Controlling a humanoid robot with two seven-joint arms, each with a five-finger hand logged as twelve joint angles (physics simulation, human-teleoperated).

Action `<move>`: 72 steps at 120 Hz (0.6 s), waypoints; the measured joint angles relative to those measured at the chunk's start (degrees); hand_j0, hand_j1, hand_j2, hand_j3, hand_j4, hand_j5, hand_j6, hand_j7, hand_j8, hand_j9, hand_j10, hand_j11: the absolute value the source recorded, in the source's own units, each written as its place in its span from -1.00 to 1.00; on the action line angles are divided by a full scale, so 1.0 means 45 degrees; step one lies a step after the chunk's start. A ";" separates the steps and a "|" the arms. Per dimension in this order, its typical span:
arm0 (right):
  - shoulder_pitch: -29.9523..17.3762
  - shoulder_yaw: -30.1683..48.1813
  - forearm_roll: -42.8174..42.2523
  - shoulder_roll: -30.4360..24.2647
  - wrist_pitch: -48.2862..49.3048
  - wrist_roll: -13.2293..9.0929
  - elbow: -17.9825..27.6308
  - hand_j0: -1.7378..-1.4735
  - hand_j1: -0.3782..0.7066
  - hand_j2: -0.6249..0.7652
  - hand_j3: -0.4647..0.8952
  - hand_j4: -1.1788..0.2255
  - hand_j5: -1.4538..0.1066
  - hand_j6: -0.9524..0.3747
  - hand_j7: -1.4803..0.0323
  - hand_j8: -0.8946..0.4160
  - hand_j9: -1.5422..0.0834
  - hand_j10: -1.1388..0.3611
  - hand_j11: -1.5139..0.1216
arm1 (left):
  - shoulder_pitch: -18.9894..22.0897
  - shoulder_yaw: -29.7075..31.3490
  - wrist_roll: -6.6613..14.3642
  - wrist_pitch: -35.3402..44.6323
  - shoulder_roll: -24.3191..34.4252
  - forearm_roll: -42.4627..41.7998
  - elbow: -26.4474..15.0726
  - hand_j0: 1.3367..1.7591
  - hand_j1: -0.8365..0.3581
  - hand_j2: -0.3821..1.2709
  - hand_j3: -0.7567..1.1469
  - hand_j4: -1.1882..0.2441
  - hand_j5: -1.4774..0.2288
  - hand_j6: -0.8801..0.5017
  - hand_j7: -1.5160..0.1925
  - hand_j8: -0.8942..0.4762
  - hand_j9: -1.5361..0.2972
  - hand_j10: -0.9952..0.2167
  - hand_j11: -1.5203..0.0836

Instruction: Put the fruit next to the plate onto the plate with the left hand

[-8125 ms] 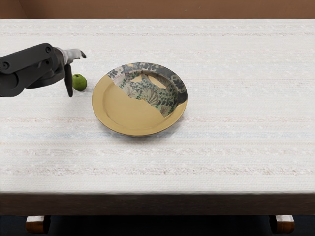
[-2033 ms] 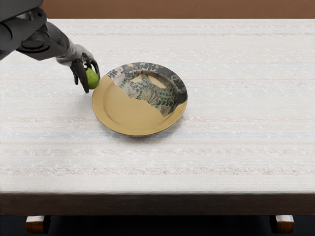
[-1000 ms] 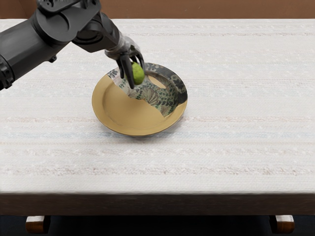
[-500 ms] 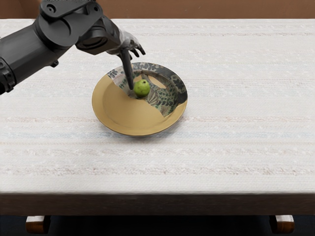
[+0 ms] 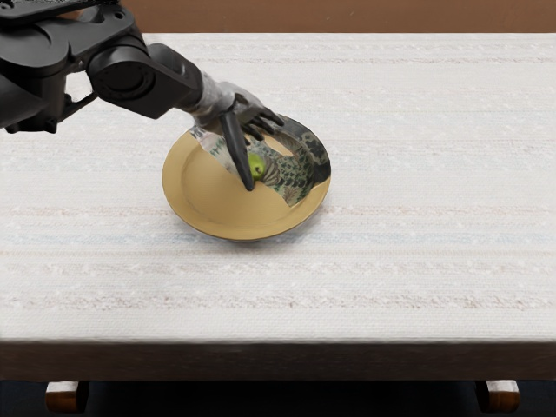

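The green fruit (image 5: pixel 258 164) lies on the plate (image 5: pixel 208 204), in its patterned half, w/ the left hand (image 5: pixel 236 117) over it, fingers spread & holding nothing, one finger partly hiding the fruit.

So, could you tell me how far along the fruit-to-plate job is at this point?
Done: the green fruit lies inside the plate, on its patterned part. In hand: the left hand hovers over it with its fingers spread, gripping nothing; one finger hangs in front of the fruit, and I cannot tell if they touch. Left: probably just drawing the hand clear.
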 joint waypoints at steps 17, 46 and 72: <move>0.0024 0.0001 0.0000 0.0000 0.0001 -0.0001 0.0013 -0.40 -0.87 -0.11 -0.32 0.63 0.81 0.39 0.90 0.32 0.84 0.47 0.80 | 0.0329 -0.0428 0.0000 -0.0030 0.1132 -0.1190 -0.1542 0.52 0.96 -0.53 -0.20 0.64 0.71 0.25 0.75 0.28 0.66 0.62 0.87; 0.0032 0.0002 0.0000 0.0000 0.0000 -0.0002 0.0027 -0.40 -0.87 -0.11 -0.32 0.63 0.81 0.39 0.90 0.32 0.84 0.47 0.80 | 0.1954 -0.1173 0.0014 -0.0737 0.4115 -0.3367 -0.3781 0.52 0.96 -0.53 -0.20 0.64 0.71 0.25 0.75 0.28 0.66 0.62 0.87; 0.0033 0.0002 0.0000 0.0000 0.0012 -0.0002 0.0040 -0.40 -0.87 -0.11 -0.32 0.63 0.81 0.39 0.90 0.32 0.84 0.47 0.80 | 0.2754 -0.1914 -0.0009 -0.1575 0.5992 -0.4348 -0.4778 0.52 0.95 -0.53 -0.20 0.64 0.71 0.25 0.75 0.28 0.65 0.62 0.87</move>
